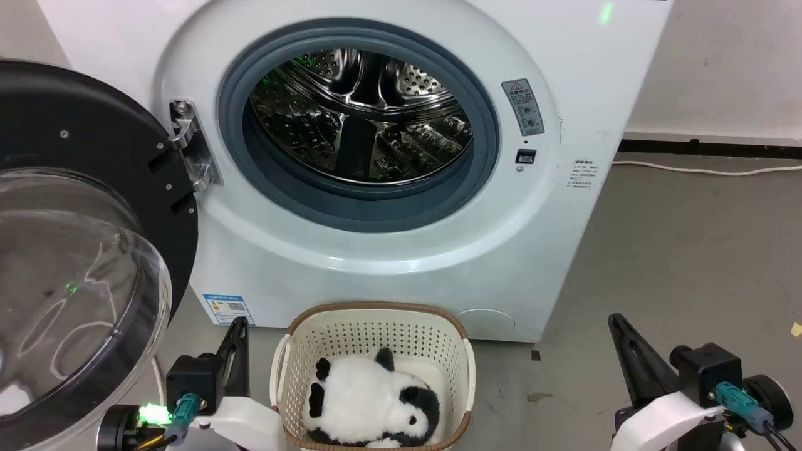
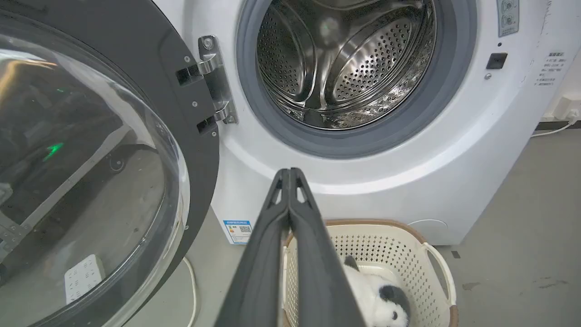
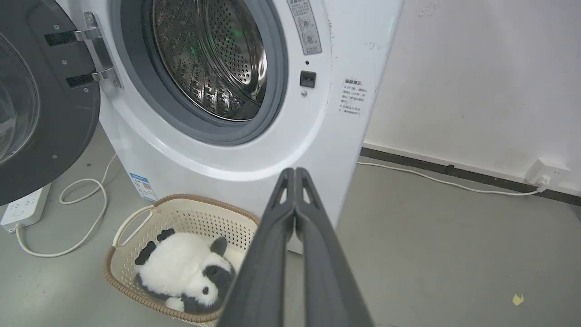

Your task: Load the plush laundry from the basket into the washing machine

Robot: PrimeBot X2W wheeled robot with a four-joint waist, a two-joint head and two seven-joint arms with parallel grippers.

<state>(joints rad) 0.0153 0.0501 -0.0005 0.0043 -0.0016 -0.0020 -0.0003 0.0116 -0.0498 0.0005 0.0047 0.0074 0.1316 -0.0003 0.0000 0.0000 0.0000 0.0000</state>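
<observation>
The panda soft toy lies in the cream basket on the floor, right before the white washing machine. The machine's round door is swung wide to the left, and the steel drum looks bare inside. My left gripper is shut, low at the basket's left side. My right gripper is shut too, well off to the basket's right above the floor. From the left wrist, the left gripper points at the washer front, with the panda and basket lower right. The right wrist view has the panda in the basket lower left.
A white power strip and its looped cable lie on the grey floor left of the washer, under the open door. Another cable runs along the wall base to the right. Bare floor stretches right of the basket.
</observation>
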